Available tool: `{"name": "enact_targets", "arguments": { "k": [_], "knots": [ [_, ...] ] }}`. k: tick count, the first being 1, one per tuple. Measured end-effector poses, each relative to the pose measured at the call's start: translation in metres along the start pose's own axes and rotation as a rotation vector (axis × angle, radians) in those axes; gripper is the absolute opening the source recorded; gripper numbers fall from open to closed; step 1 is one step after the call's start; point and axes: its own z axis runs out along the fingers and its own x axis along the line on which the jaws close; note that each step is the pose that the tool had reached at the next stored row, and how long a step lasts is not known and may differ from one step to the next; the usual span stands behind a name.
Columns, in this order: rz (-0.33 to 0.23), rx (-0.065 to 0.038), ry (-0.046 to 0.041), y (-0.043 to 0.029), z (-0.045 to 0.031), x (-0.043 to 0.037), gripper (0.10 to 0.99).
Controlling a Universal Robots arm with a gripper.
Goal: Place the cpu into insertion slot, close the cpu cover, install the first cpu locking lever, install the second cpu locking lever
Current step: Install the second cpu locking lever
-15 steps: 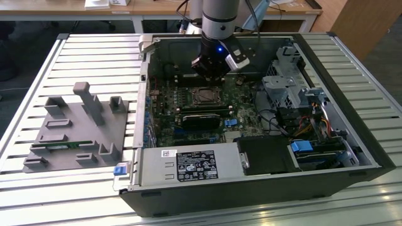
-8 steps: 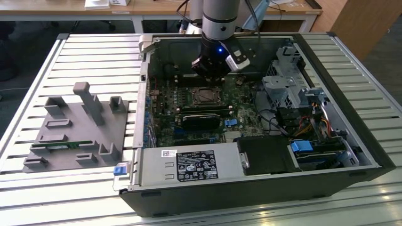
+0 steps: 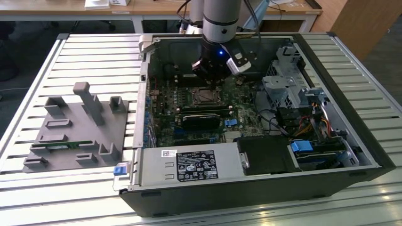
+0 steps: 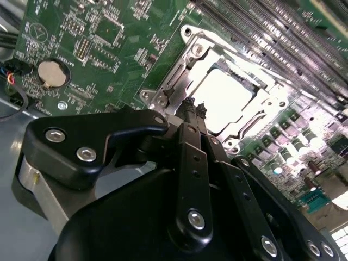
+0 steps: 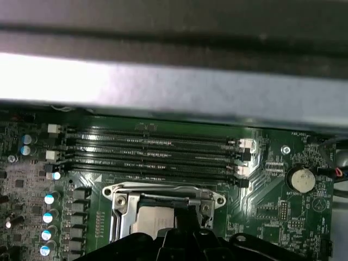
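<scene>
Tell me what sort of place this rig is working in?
Probably a lab or workshop test bench: an opened computer case lies on a slatted metal table, a grey parts fixture beside it, with wooden desks behind.

grey fixture block (image 3: 78, 129), memory slots (image 5: 152, 155), coin battery (image 4: 50, 73)

Little legible text can be made out. Print is carried by a white-and-black label (image 3: 195, 165) on the power supply (image 3: 188, 165) in the exterior view, and faint silkscreen markings are borne by the motherboard (image 5: 272, 206), mostly too small to be read.
</scene>
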Motion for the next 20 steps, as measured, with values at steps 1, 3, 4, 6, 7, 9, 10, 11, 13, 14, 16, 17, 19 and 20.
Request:
{"name": "enact_targets", "arguments": {
  "k": [1,3,4,6,7,9,10,11,13,14,16,17,19,20],
  "knots": [
    [0.0,0.0,0.0,-0.0016,0.0,0.0001,0.106],
    [0.0,0.0,0.0,-0.0042,0.0,0.0002,0.106],
    [0.0,0.0,0.0,-0.0053,-0.0001,0.0003,0.106],
    [0.0,0.0,-0.0001,-0.007,-0.0001,0.0004,0.106],
    [0.0,0.0,-0.0001,-0.0074,-0.0001,0.0004,0.106],
    [0.0,0.0,-0.0002,-0.0078,0.0,0.0004,0.106],
    [0.0,0.0,-0.0001,-0.0078,0.0,0.0004,0.106],
    [0.0,0.0,0.0,-0.0078,-0.0001,0.0004,0.106],
    [0.0,0.0,0.0,-0.008,-0.0001,0.0004,0.106],
    [0.0,0.0,0.0001,-0.008,-0.0006,0.0005,0.106],
    [0.0,0.0,-0.0001,-0.0079,-0.0027,0.0004,0.106],
    [0.0,0.0,0.0,-0.0079,-0.0042,0.0004,0.106],
    [0.0,0.0,-0.0001,-0.0078,-0.0076,0.0003,0.106],
    [0.0,0.0,-0.0001,-0.0077,-0.0092,0.0003,0.106]
  ]
}}
